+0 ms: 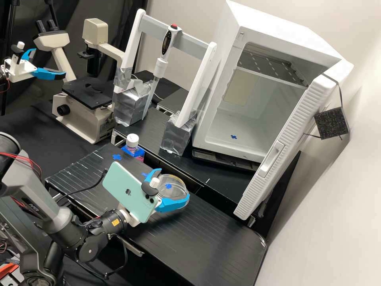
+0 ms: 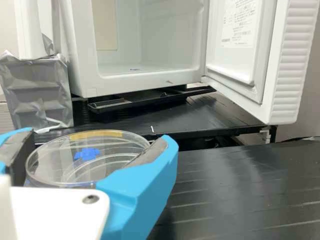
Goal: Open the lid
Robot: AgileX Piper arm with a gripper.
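While the clear dish [image 1: 173,186] is near the far edge of the tabletop [image 1: 214,234], the blue fingers [image 1: 171,205] are clamped on its sides.

A black bench covering [image 1: 24,117] carried two long, low black platforms, one near and one far. The near platform [image 1: 214,238], marked with thin parallel lines, bore a blue cross-shaped sticker [image 1: 116,157] toward its far left. A clear, round, shallow plastic dish [image 1: 174,181] was at its far side; whether it touched the surface could not be told. The far platform [image 1: 216,188] held two silver-wrapped blocks [image 1: 133,105] with white uprights rising from them, and, to their right, a white box-shaped cabinet [image 1: 220,145] above a dark tray [image 1: 222,159]. At far left stood a beige microscope [image 1: 85,123] with a black stage.
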